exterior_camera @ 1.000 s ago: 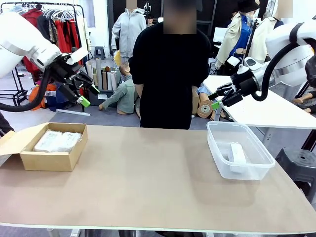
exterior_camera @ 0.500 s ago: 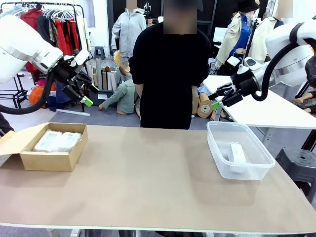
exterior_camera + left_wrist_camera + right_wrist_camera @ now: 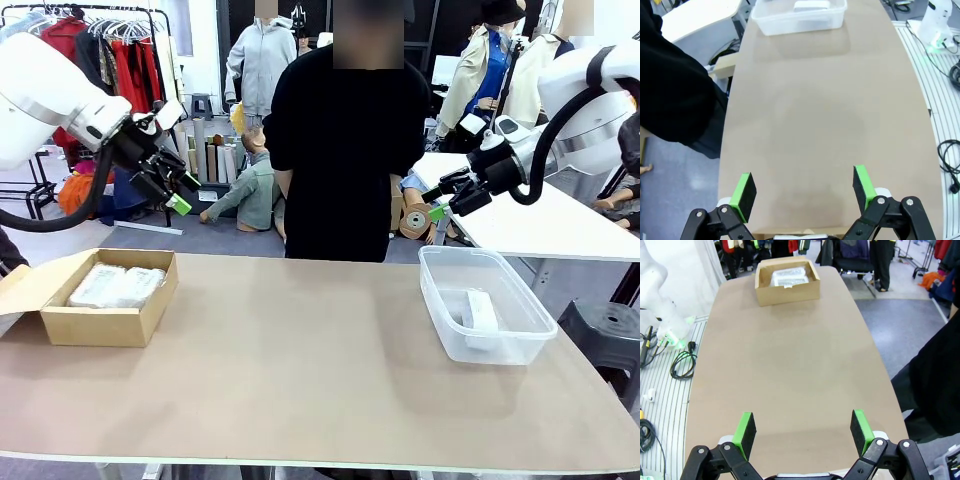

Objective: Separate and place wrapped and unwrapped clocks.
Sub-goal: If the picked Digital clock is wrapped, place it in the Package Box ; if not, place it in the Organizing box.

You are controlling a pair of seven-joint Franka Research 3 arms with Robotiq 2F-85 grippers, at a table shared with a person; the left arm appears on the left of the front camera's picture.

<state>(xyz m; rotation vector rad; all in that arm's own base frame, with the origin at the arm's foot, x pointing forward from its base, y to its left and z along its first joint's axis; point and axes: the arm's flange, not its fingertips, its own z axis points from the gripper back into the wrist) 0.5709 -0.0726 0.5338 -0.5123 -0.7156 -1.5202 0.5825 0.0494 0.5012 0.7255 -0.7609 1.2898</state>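
Two white bubble-wrapped clocks (image 3: 116,286) lie side by side in the tan cardboard box (image 3: 62,323) at the table's left; the right wrist view shows them (image 3: 788,276) far ahead. A bare white clock (image 3: 480,313) lies in the clear plastic tub (image 3: 440,305) at the right, and the left wrist view shows it (image 3: 811,6) at the top. My left gripper (image 3: 178,194) hangs open high above the box, nothing between its fingers. My right gripper (image 3: 434,203) is open above the tub's far side, empty.
A person in black (image 3: 345,150) stands at the far edge of the table, arms down. The tan tabletop (image 3: 300,360) stretches bare between box and tub. A white side table (image 3: 540,225) stands behind the tub.
My left gripper has shifted slightly over the last second. The right arm, the clocks and the person have stayed put.
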